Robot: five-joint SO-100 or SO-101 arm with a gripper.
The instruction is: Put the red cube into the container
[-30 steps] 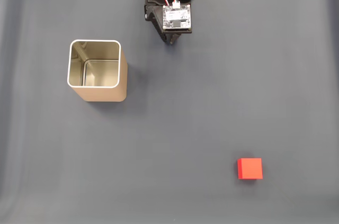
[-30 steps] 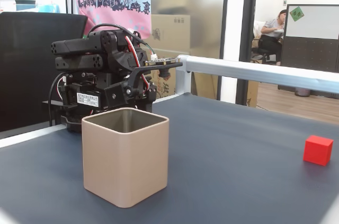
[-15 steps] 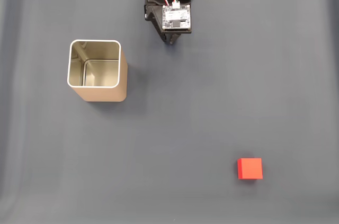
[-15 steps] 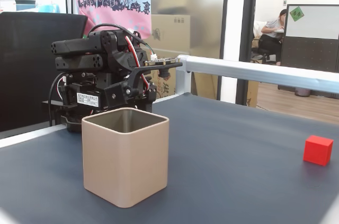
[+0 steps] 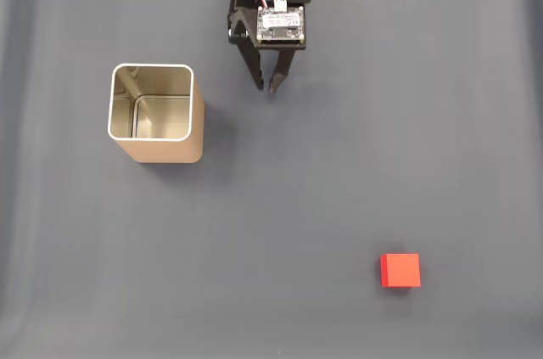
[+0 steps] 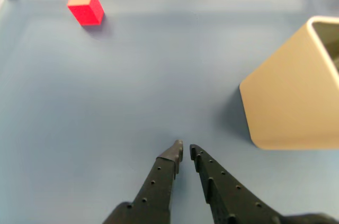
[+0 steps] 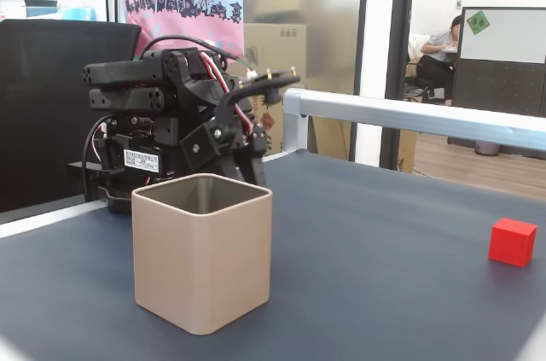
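The red cube lies alone on the dark mat, low and to the right in a fixed view, and at the far right edge in another, the red cube. The container is a beige square tin standing upright with its open top showing a shiny inside. My gripper hangs near the arm's base, to the right of the container and far from the cube. In the wrist view my gripper is shut with nothing in it, a thin slit between the tips. The cube sits at upper left and the container at right.
The arm's base with its red and white wires stands at the mat's back edge. A metal rail runs along the table's far side. A person sits in the room behind, far from the table.
The arm has unfolded from its tucked pose: the gripper has swung out over the mat, its fingers now showing. The cube and container have not moved.
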